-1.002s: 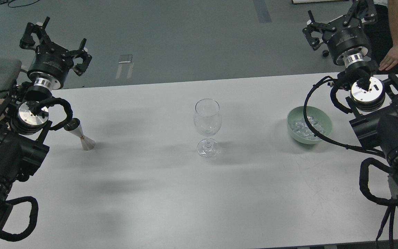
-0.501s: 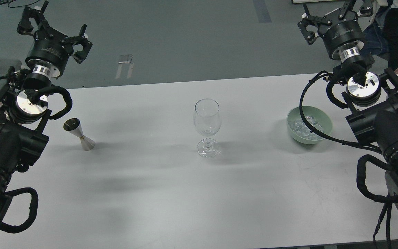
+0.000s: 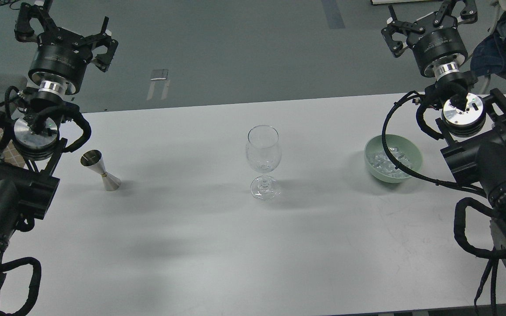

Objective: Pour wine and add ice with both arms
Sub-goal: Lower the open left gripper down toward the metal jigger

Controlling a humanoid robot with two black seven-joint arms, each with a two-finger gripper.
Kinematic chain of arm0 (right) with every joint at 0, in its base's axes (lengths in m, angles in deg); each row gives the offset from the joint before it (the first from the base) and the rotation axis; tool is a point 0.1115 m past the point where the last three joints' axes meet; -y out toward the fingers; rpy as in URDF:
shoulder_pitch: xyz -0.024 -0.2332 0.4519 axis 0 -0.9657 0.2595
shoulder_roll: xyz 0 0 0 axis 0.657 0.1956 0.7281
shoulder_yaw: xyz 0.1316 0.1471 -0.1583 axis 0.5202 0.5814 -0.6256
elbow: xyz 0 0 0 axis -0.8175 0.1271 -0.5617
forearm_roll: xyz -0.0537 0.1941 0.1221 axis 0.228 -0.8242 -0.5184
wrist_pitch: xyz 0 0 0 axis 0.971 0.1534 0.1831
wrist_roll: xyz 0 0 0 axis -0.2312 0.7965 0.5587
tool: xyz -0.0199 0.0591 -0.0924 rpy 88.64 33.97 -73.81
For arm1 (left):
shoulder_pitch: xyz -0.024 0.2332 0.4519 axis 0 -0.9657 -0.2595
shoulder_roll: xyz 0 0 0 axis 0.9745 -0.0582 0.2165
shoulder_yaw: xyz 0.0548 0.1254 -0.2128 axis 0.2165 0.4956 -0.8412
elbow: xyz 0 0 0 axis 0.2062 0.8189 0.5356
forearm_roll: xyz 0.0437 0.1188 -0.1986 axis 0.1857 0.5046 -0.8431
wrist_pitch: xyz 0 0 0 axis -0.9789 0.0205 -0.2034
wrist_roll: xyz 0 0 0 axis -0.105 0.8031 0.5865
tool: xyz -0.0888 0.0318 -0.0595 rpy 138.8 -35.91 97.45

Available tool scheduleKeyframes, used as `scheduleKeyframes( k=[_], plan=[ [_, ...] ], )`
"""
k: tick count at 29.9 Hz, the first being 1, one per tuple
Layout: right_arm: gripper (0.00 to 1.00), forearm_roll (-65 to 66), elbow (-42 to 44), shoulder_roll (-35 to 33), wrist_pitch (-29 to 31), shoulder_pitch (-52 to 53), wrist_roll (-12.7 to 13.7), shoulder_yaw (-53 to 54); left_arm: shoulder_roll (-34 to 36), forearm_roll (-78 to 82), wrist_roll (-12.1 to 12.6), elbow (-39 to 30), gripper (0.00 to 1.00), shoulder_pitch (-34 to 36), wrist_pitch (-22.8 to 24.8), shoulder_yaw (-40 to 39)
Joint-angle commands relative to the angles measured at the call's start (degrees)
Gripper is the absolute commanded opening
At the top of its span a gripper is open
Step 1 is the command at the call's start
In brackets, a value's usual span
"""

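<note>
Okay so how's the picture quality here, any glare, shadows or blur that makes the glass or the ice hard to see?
Head view: sharp overall, no motion blur. Soft diffuse shadows streak the white table around the wine glass, which stays readable by its rim and highlights; any liquid inside cannot be made out. The ice glints whitish in the green bowl, single cubes hard to separate. Both grippers, left and right, are dark against the floor.

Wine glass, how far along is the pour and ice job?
Nothing looks done: the wine glass looks empty. Nothing is in hand: the left tool and right tool are open, raised. The jigger and the ice in the green bowl await.
</note>
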Motion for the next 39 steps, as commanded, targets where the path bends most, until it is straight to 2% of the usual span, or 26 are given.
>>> scheduleKeyframes(
  k=[1,5,7,9,13,18,21,27,30,33,37,39],
  plan=[
    [1.0,-0.02,-0.07,-0.25,0.07,-0.8,0.0,0.06,3.26,-0.38,0.87,-7.49,0.99,-4.69,-1.93,-0.87],
    [1.0,-0.02,-0.51,-0.25,0.07,-1.15,0.0,0.06,5.37,-0.47,1.13,-13.03,0.99,-10.15,-2.19,-3.94],
    [1.0,-0.02,-0.6,-0.25,0.07,-1.15,0.0,0.06,5.81,-0.56,1.22,-18.29,0.99,-16.54,-2.02,-8.23],
    [1.0,0.07,-0.6,-0.25,0.07,-1.15,0.0,0.06,5.73,-0.56,1.31,-21.03,0.99,-19.81,-1.93,-9.92],
    [1.0,0.07,-0.51,-0.25,0.07,-1.15,0.0,0.06,5.47,-0.56,1.31,-32.09,0.99,-31.05,-2.28,-14.13],
    [1.0,0.07,-0.6,-0.25,0.07,-1.85,-0.09,0.06,3.28,-0.47,1.31,-39.66,0.99,-41.51,-3.16,-16.51],
    [1.0,0.07,-0.6,-0.25,0.07,-2.2,-0.09,0.06,0.81,-0.47,1.31,-40.12,0.98,-47.4,-5.08,-17.74],
    [1.0,0.07,-0.6,-0.33,0.07,-3.0,-0.09,0.06,-3.23,-0.47,1.22,-40.12,0.92,-51.81,-6.32,-18.72],
    [1.0,0.07,-0.69,-0.25,0.07,-3.35,-0.35,-0.03,-4.46,-0.47,1.22,-40.12,0.85,-52.78,-7.72,-18.63],
    [1.0,0.16,-0.69,-0.25,0.07,-3.78,-0.36,-0.03,-7.01,-0.47,1.22,-40.03,0.85,-52.79,-12.28,-18.71],
    [1.0,0.16,-0.69,-0.33,0.07,-4.31,-0.36,0.06,-7.81,-0.47,1.4,-40.03,0.84,-52.79,-14.67,-18.72],
    [1.0,0.16,-0.69,-0.33,0.07,-4.84,-0.36,0.06,-8.25,-0.47,1.75,-40.12,0.77,-52.79,-14.76,-18.63]
  ],
)
